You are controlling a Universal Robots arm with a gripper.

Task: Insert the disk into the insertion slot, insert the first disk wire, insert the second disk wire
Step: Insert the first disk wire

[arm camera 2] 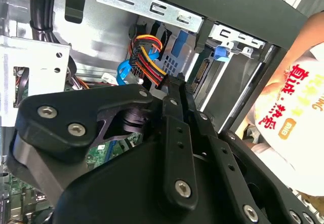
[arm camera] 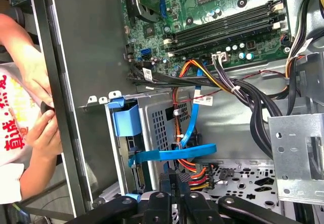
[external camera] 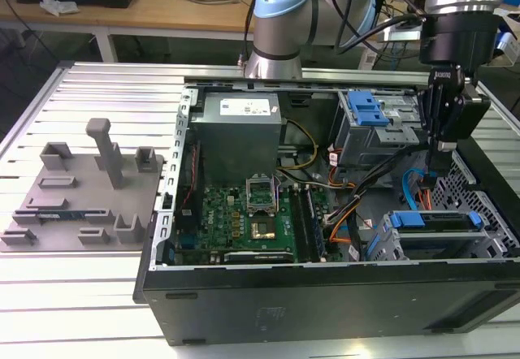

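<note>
Your hard drive (external camera: 431, 220) already sits in its drive cage (arm camera: 161, 125) at the near corner of the computer case (external camera: 325, 310), on the exterior view's right, so the work in hand looks like the orange-and-red wire bundle (arm camera 2: 149, 49). Your gripper (arm camera 2: 181, 82) is down behind the drive with its two fingers drawn almost together. They seem to pinch the bundle's black plug, though the plug itself is mostly hidden. To seat it well, keep the plug square to the drive's socket and press straight along the socket's line without twisting. Let the wires trail free behind the fingers. Mind the light-blue cable (arm camera: 174, 154), which arches across just beside the fingers and could snag; I can't tell where its plug lies. By count you have one drive, one cage holding it, one orange-and-red bundle, one light-blue cable and one gripper. There is also one further bay (external camera: 367, 111) with a blue latch plate and no drive. A person (arm camera: 15, 133) stands just outside the case wall, so go gently.
</note>
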